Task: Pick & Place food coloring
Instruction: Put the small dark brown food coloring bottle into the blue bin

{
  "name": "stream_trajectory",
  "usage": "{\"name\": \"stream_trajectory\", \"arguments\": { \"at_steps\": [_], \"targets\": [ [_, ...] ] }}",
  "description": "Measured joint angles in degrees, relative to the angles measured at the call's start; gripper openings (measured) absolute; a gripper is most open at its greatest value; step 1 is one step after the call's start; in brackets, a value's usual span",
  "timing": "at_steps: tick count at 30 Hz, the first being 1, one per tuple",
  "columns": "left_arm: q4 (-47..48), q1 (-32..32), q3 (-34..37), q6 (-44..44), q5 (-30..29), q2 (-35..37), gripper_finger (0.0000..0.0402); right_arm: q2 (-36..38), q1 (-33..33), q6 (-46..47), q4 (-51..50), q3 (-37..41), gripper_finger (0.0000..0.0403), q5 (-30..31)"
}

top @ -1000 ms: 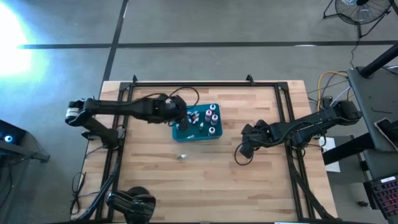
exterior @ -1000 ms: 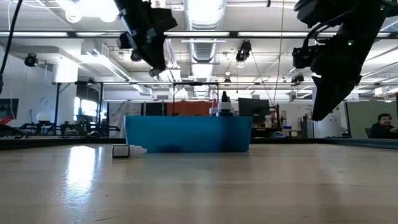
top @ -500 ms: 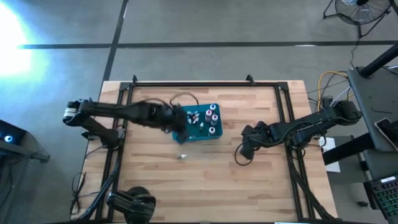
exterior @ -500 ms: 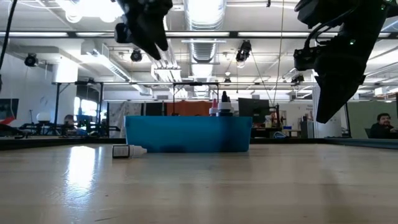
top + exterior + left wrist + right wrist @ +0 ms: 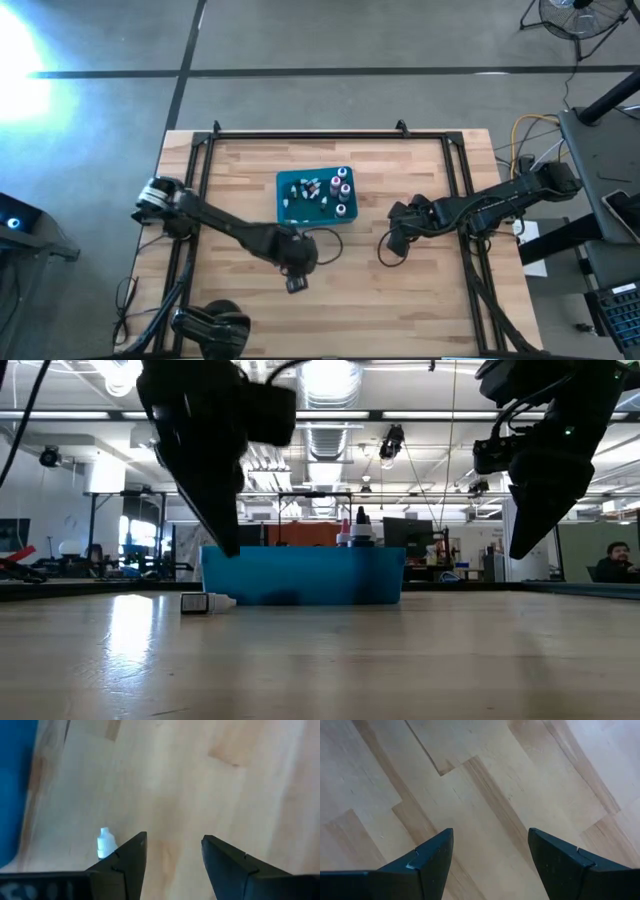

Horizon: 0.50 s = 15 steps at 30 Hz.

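One teal bin (image 5: 283,190), several small bottles (image 5: 338,187) inside, one bottle (image 5: 195,602) outside

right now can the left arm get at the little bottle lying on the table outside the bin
Probably yes. The left gripper is open just above the lone bottle, which lies on bare wood clear of the teal bin, slightly off to one side of the fingers.

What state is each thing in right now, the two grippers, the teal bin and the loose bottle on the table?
left gripper: open, empty, above the table near the loose bottle.
right gripper: open, empty, over bare wood.
teal bin: upright, holding several small bottles.
loose bottle: lying on its side on the table, outside the bin.
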<state>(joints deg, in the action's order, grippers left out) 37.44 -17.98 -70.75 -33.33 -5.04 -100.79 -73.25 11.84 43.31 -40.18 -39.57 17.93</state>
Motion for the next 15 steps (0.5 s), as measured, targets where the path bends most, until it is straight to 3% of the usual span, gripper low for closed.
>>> {"name": "stream_trajectory", "arguments": {
  "at_steps": [5,12,15],
  "targets": [
    [0.67,0.00,-0.38,-0.21,-2.86,-3.44,0.0165,0.00,0.00,0.06,-0.04,0.11,0.0249,-0.26],
    [5.84,0.00,-0.20,-1.29,-9.85,-1.38,0.0165,0.00,0.02,0.18,0.10,0.49,0.0249,-1.30],
    [5.50,0.10,0.74,-0.62,-9.82,-1.11,0.0165,0.00,0.02,0.17,0.29,1.06,0.0249,-1.29]
  ]
}}
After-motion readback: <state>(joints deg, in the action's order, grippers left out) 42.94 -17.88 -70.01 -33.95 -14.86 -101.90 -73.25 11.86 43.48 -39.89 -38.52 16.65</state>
